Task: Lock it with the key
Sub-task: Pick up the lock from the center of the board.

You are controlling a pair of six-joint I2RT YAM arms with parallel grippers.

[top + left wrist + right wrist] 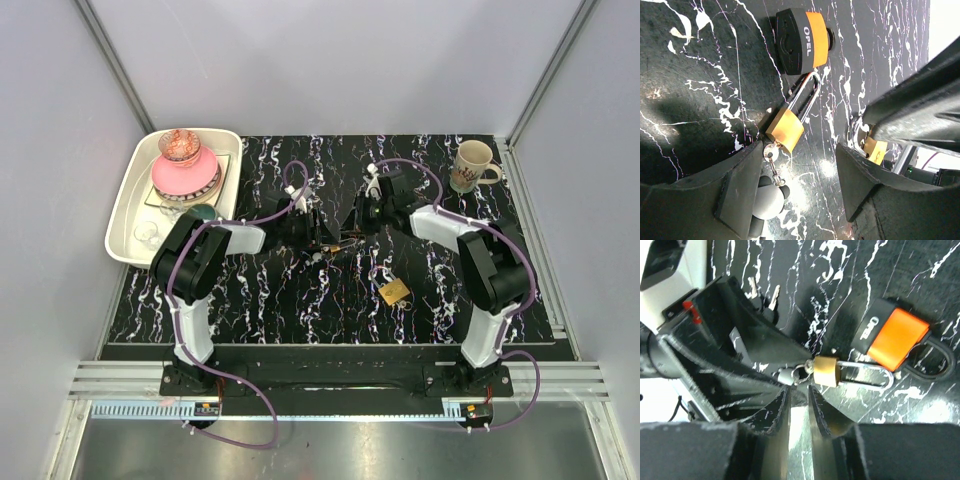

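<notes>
blocked: orange padlock [802,40] just beside brass padlock [785,131] | free: mat [265,312] near-left part

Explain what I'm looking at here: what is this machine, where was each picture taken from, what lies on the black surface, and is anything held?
This is a two-armed robot; each arm ends in a two-finger gripper. One picture looks down from above; the other two come from cameras on the wrists. On the black mat lie a small brass padlock with a key in its base, an orange-and-black padlock beside it, and a second brass padlock nearer the arms. A tray of dishes sits far left, a mug far right. The left gripper stands open next to the small padlock, gripping nothing. The right gripper has its fingers nearly together short of the key, gripping nothing.
</notes>
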